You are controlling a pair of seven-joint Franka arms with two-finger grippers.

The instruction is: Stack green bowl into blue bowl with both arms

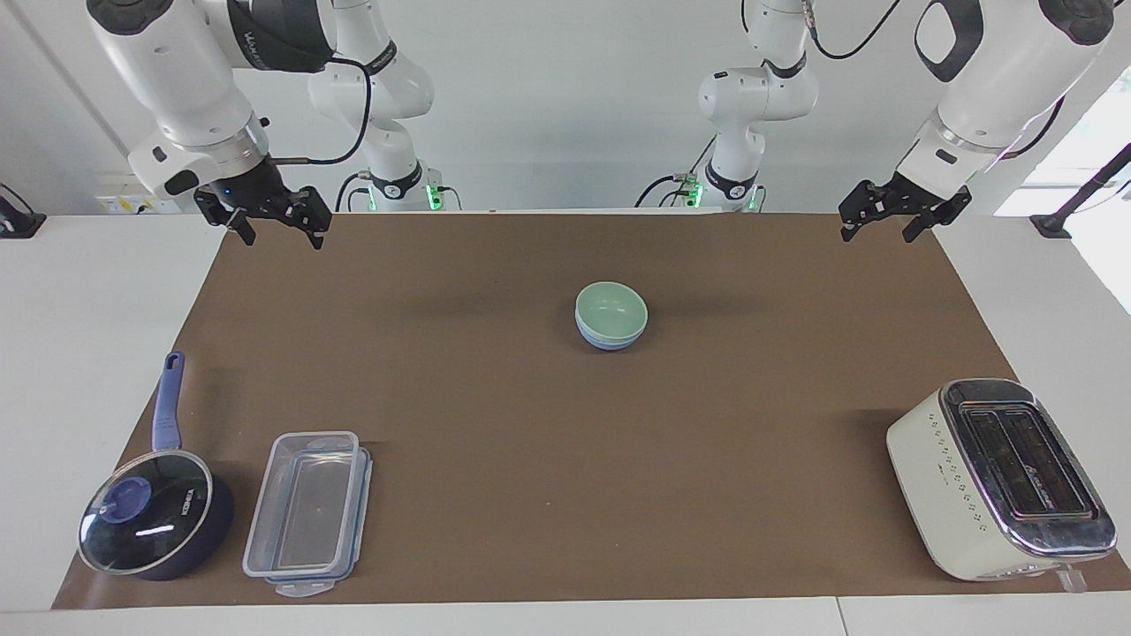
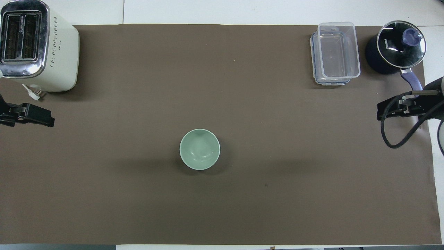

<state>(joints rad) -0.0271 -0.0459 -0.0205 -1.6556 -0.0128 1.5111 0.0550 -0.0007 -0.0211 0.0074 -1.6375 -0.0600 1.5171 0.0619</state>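
Note:
The green bowl [image 1: 611, 309] sits nested inside the blue bowl [image 1: 608, 343] in the middle of the brown mat. Only the blue bowl's lower wall shows under the green rim. In the overhead view the green bowl [image 2: 199, 149] hides the blue one. My right gripper [image 1: 278, 231] is open and empty, raised over the mat's edge at the right arm's end; it also shows in the overhead view [image 2: 393, 110]. My left gripper [image 1: 877, 231] is open and empty, raised over the mat's edge at the left arm's end [image 2: 34, 117], and waits there.
A cream toaster [image 1: 998, 477] stands farthest from the robots at the left arm's end. A clear lidded container [image 1: 307, 512] and a dark blue saucepan with glass lid [image 1: 155, 526] stand at the right arm's end, also far from the robots.

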